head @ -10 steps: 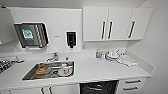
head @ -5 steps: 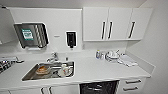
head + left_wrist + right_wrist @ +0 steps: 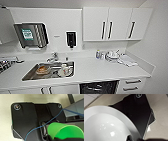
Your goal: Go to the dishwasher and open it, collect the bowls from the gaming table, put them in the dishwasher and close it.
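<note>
White wall cabinets (image 3: 117, 23) with dark bar handles hang above a white countertop (image 3: 100, 71) with a steel sink (image 3: 48, 71)

Sink (image 3: 30, 75) brushed metal, dull sheen; countertop (image 3: 100, 71) smooth matt white; green bowl (image 3: 65, 131) smooth plastic; white bowl (image 3: 107, 127) glossy, glazed-looking, specular highlights.

— What do we have ahead of us?

— A counter (image 3: 100, 71) along the wall, with a sink (image 3: 50, 71) set into its left part and dishes lying in it. The tap (image 3: 52, 58) stands behind the sink.

— And above?

— A towel dispenser (image 3: 32, 35) hangs on the wall over the sink, a soap dispenser (image 3: 71, 39) to its right, then wall cabinets (image 3: 116, 23) farther right.

— Below the counter?

— We see the dishwasher (image 3: 98, 87) under it, right of the sink, with drawers (image 3: 132, 85) on its right. A bottle (image 3: 98, 54) and some dishes (image 3: 112, 56) sit on the counter's right end, near the wall.
</note>
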